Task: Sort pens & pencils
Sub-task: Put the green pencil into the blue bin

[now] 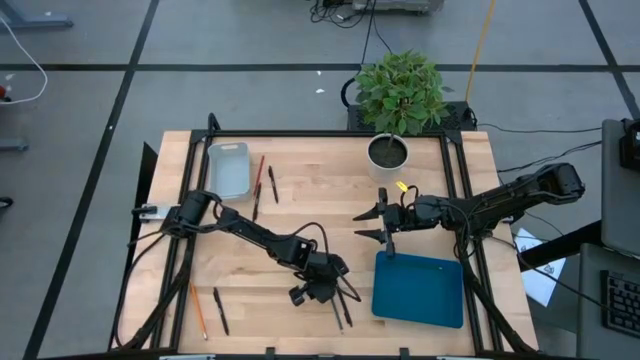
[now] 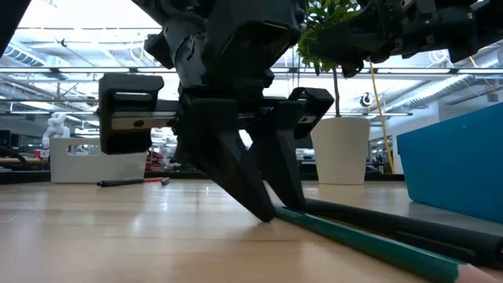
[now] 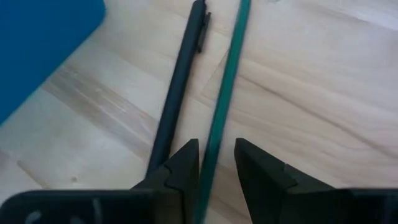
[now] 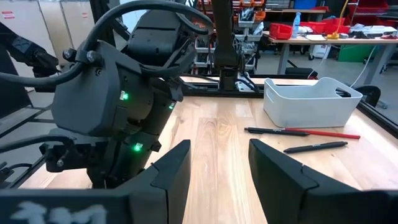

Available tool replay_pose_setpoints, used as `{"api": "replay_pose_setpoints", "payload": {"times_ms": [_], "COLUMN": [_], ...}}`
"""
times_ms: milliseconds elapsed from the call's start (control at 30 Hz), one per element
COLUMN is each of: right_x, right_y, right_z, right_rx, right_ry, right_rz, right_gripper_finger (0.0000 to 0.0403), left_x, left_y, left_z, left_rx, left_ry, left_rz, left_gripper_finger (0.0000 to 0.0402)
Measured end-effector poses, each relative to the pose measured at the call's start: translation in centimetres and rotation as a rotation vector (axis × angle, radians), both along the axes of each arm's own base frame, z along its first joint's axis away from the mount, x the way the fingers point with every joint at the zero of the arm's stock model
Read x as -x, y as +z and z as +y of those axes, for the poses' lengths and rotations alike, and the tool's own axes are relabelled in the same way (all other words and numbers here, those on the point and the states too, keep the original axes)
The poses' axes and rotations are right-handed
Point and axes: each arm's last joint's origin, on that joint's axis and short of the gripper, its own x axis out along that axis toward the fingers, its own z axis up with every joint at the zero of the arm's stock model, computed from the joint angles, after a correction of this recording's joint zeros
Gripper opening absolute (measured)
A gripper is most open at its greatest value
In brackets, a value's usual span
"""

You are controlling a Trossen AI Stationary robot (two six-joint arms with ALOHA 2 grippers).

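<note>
Dark jointed arms, black cables, green indicator lights

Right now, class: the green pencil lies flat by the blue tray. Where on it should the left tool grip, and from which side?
Grip the green pencil on its bare shaft, coming straight down from above. It lies flat on the table, so only its underside is blocked. The left tool already straddles it with fingers open; keep clear of the black pen lying alongside.

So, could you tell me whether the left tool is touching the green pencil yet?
Cannot tell. In the left wrist view the left tool straddles the green pencil, but any gap is too thin to judge.
</note>
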Motion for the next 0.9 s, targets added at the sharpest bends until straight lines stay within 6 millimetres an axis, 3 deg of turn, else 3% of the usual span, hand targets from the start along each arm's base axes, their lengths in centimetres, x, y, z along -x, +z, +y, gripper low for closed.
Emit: {"api": "replay_pose_setpoints", "payload": {"times_ms": [333, 567, 900], "right_x": [0.0, 0.0, -0.01], "right_y": [0.0, 0.0, 0.01], "right_z": [0.0, 0.0, 0.0], "right_rx": [0.0, 0.0, 0.001], "right_ry": [0.0, 0.0, 0.0], "right_rz": [0.0, 0.0, -0.001], "right_gripper_finger": [0.015, 0.0151, 0.015], "left_x": [0.27, 0.4, 0.93], "left_y": [-0.17, -0.19, 0.5], "left_z": [0.12, 0.11, 0.22], "left_rx": [0.025, 0.038, 0.072], "left_ry": [0.034, 0.06, 0.073], "left_rz": [0.062, 0.094, 0.152], "left_gripper_finger": [0.0104, 0.0015, 0.0008]}}
